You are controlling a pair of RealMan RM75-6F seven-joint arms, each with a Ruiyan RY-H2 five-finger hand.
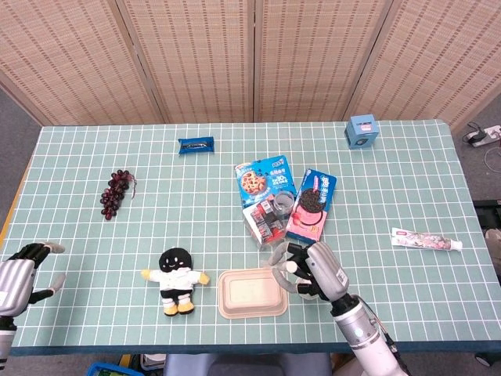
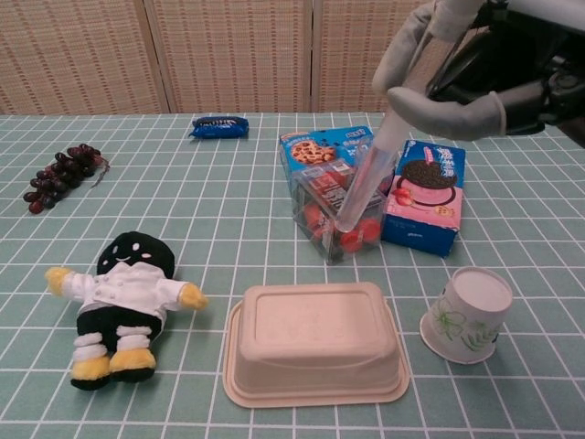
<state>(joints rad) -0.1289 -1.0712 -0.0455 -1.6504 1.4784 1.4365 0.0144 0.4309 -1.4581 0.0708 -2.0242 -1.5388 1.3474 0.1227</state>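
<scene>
Currently right hand [image 2: 457, 78] clamped on clear tube [image 2: 370, 178], long axis tilted, lower end down-left over clear snack box [image 2: 334, 215] holding red pieces, mid-tabletop. Lidded tray [image 2: 315, 352] and upturned paper cup [image 2: 468, 314] nearer front edge. Left hand [image 1: 19, 266] empty, fingers apart, at front-left corner, well apart.

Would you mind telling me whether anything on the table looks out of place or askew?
The white paper cup with the leaf print stands upside down beside the beige lidded food container. Nothing looks spilled or damaged.
</scene>
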